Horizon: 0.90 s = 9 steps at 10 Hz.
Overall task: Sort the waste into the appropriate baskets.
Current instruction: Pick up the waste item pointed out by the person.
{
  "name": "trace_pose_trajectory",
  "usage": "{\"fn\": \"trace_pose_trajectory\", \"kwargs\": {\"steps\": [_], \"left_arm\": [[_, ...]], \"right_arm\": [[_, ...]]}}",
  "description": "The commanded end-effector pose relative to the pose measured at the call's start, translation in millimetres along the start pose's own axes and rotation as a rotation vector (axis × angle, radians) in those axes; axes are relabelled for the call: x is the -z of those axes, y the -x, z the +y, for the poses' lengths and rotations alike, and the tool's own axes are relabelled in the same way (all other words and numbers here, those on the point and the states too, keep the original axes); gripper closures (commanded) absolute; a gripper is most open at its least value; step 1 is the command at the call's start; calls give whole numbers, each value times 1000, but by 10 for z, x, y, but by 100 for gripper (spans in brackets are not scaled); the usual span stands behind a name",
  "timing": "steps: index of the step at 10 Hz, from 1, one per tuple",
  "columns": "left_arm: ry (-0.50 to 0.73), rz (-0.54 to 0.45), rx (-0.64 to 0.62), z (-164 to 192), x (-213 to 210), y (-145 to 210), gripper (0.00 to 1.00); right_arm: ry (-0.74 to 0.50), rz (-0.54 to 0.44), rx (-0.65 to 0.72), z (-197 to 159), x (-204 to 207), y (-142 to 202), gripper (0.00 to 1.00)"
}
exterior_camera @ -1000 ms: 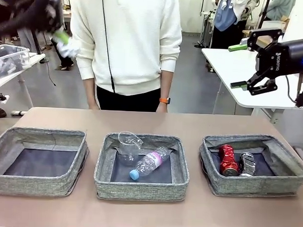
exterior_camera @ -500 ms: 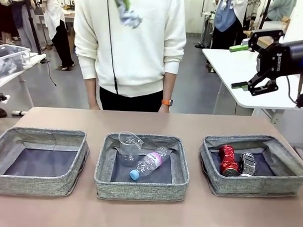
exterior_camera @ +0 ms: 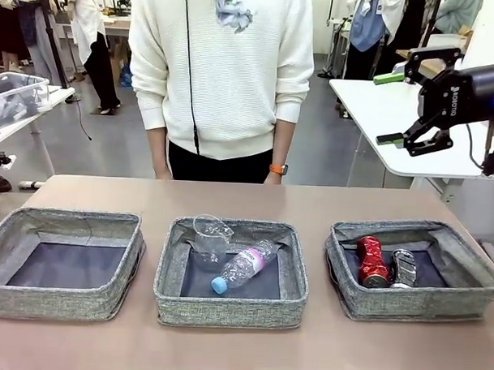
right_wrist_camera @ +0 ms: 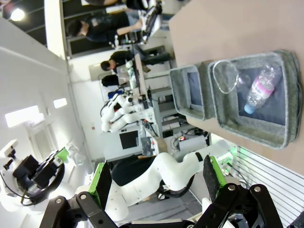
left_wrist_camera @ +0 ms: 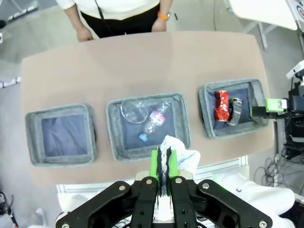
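Paper ball (left_wrist_camera: 178, 153) pinched in left jaws — wrist view, bins below

White "ROBOTIQ" lettering on the right tool (exterior_camera: 404, 108) body, bottle label (exterior_camera: 250, 256) print unreadable

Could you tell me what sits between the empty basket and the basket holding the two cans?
The middle basket, holding the plastic cup and the bottle, sits between the empty basket and the cans' basket. The front view shows this.
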<state>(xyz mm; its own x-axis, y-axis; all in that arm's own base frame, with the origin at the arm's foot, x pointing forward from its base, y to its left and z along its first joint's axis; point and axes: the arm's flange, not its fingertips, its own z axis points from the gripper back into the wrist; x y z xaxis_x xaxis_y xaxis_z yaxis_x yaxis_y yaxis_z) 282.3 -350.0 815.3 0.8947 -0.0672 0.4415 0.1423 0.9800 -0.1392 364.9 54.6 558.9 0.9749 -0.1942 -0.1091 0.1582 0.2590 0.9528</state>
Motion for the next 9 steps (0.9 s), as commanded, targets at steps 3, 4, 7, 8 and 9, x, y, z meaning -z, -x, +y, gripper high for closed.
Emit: {"fn": "trace_pose_trajectory", "kwargs": {"steps": [3,4,7,8,9], "left_arm": [[5,13,-9,1,49,-53,93],[5,13,-9,1,49,-53,93],[5,13,-9,1,49,-53,93],[5,13,-9,1,49,-53,93],[5,13,-9,1,49,-53,93]], "right_arm": [[-33,-2,13,36,13,2,0],[-33,-2,13,36,13,2,0],[-33,-2,13,36,13,2,0],[-33,-2,13,36,13,2,0],[-33,-2,13,36,13,2,0]]}}
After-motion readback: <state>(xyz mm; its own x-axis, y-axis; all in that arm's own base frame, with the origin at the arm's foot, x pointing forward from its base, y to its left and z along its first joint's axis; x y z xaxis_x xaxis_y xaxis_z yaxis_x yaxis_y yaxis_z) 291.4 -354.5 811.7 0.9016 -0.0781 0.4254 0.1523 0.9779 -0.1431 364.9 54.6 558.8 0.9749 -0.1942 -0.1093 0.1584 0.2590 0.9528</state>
